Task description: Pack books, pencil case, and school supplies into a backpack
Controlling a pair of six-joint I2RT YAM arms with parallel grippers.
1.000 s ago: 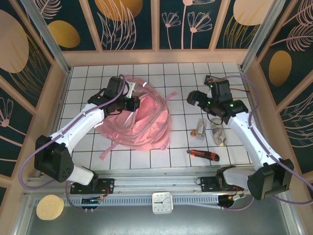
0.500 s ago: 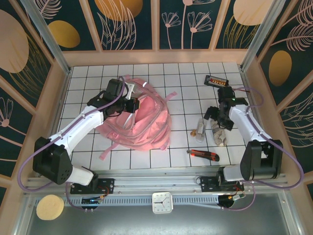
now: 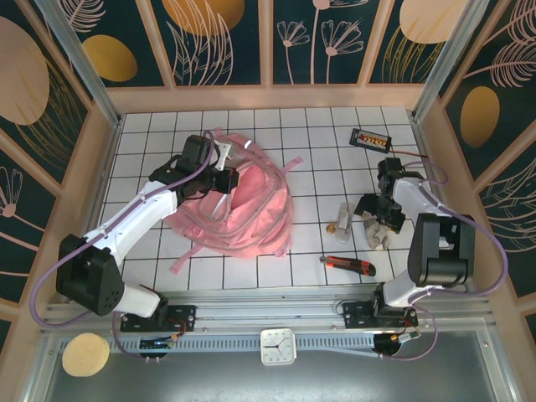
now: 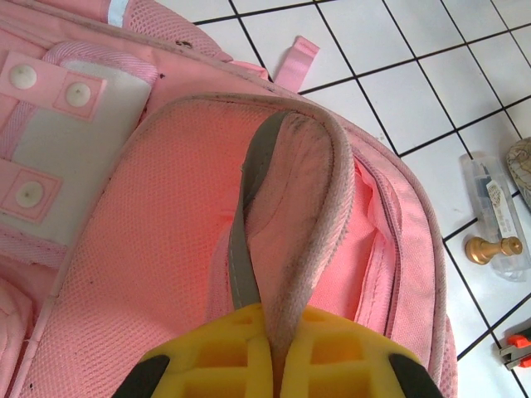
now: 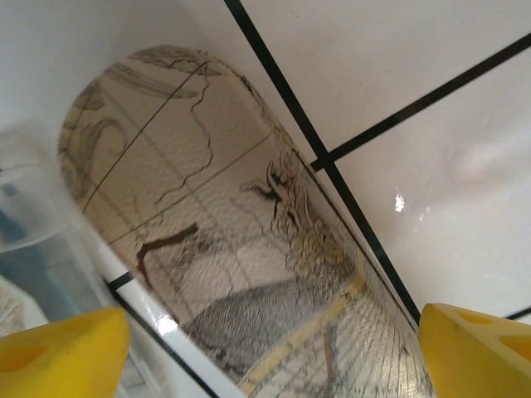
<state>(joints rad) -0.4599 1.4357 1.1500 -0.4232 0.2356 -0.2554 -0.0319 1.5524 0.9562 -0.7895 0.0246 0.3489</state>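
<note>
Okay, the backpack [image 3: 239, 205] is the big item. It lies left of centre on the tiled table [image 3: 318, 167], and my left gripper [image 3: 226, 178] sits on its upper part. In the left wrist view the left gripper [image 4: 270, 332] is clamped shut on the padded rim of the opening, lifting that edge of the backpack [image 4: 149, 249] into a loop. Only pink lining shows inside, and I can't see any packed item from here. Step in hand, as I read it: the left arm holds the mouth open while the right goes for the first pickup. The right gripper [image 3: 381, 219] is low over the pencil case [image 3: 374, 230], well apart from the backpack on the right side of the table. In the right wrist view the right gripper [image 5: 274, 348] has its jaws spread wide with one yellow finger on each side of the pencil case [image 5: 224, 232]. It grips nothing yet. Next move, I'd say: close on the soft pouch without it slipping out, lift it, and carry it across to the opening. Just left of the pouch is a clear case [image 3: 342, 218] with a small gold piece [image 4: 489, 249] beside it. A red-and-black cutter [image 3: 347, 265] lies nearer the arm bases.
</note>
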